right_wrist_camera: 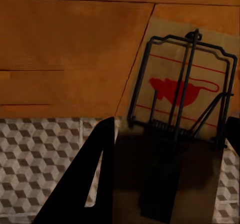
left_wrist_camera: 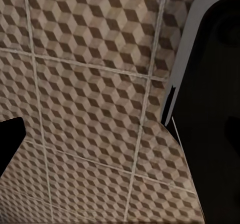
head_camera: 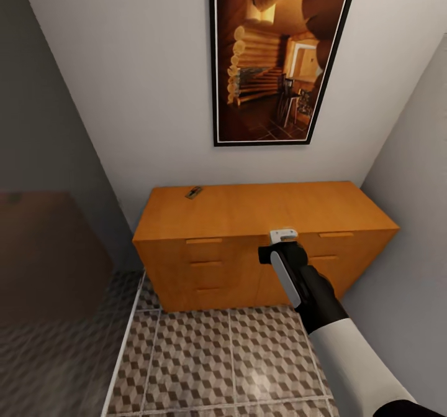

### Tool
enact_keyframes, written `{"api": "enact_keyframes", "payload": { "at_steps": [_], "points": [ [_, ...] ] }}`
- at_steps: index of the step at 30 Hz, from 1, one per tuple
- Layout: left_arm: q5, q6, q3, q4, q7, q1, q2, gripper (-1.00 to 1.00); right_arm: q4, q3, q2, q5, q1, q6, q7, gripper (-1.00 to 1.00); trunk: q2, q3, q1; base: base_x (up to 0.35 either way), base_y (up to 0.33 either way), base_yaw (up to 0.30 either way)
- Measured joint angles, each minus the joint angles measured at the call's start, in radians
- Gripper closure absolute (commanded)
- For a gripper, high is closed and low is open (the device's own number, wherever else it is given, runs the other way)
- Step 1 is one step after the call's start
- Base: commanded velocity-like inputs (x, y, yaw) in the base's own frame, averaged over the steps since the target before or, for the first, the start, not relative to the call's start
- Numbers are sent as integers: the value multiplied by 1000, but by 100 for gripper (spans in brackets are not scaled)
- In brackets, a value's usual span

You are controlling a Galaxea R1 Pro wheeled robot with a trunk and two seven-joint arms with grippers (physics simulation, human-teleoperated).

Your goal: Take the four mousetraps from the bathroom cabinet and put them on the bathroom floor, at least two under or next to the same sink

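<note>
Before the cabinet, right fingers grip a mousetrap.

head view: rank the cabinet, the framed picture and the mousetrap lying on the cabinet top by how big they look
1. cabinet, widest thing in the head view.
2. framed picture on the wall, clearly smaller in area than the cabinet, though it hangs farther back.
3. mousetrap near the top's back left, tiny.
</note>
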Motion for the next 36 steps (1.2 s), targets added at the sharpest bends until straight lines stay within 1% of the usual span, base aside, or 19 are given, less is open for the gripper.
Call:
{"api": "enact_keyframes", "payload": {
  "at_steps": [3,14,17,19,20,22,23,26,29,30,32,34,35,36],
  "points": [
    [0,0,0,0,0,0,0,-100,19,0,0,0,0,-5,1,100,0,0,0,-335,0,0],
    [0,0,0,0,0,-1,0,-100,104,1,0,0,0,-67,4,100,0,0,0,-325,0,0],
    [0,0,0,-1,0,0,0,-100,182,1,-1,-1,0,-128,7,100,0,0,0,-109,0,0],
    [0,0,0,-1,0,0,0,-100,267,1,-1,-4,0,-198,9,100,0,0,0,-38,0,0],
    [0,0,0,-1,0,0,0,-100,296,1,-1,-3,0,-221,10,100,0,0,0,-21,0,0],
    [0,-1,0,-1,0,0,0,-100,418,1,0,-6,0,-331,19,100,0,0,-1,-12,0,0],
    [0,-1,0,-1,0,0,0,-100,454,1,1,-5,0,-363,23,100,0,0,-1,-7,0,0],
    [0,-2,0,-2,1,0,0,-100,657,-2,3,-5,0,-558,60,100,0,0,-1,-3,0,0],
    [-1,-4,0,-3,1,0,0,-100,881,-1,3,-6,0,-767,113,100,0,0,-1,0,0,0],
    [-1,-4,0,-4,1,-1,0,-100,921,0,3,-5,0,-807,123,100,0,0,-1,0,0,0],
    [-2,-5,0,-5,1,-1,0,-100,1041,-1,3,0,4,-952,161,100,0,0,-1,0,0,0],
    [-3,-6,0,-6,1,0,-1,-100,1094,0,0,11,14,-1074,191,100,0,0,-1,0,0,0],
    [-3,-8,0,-7,1,0,-1,-100,1107,-2,-2,22,34,-1116,200,100,0,0,-1,0,0,0],
    [-3,-9,1,-8,1,0,-1,-100,1112,-1,-2,30,48,-1134,204,100,0,0,-1,0,0,0]
  ]
}}
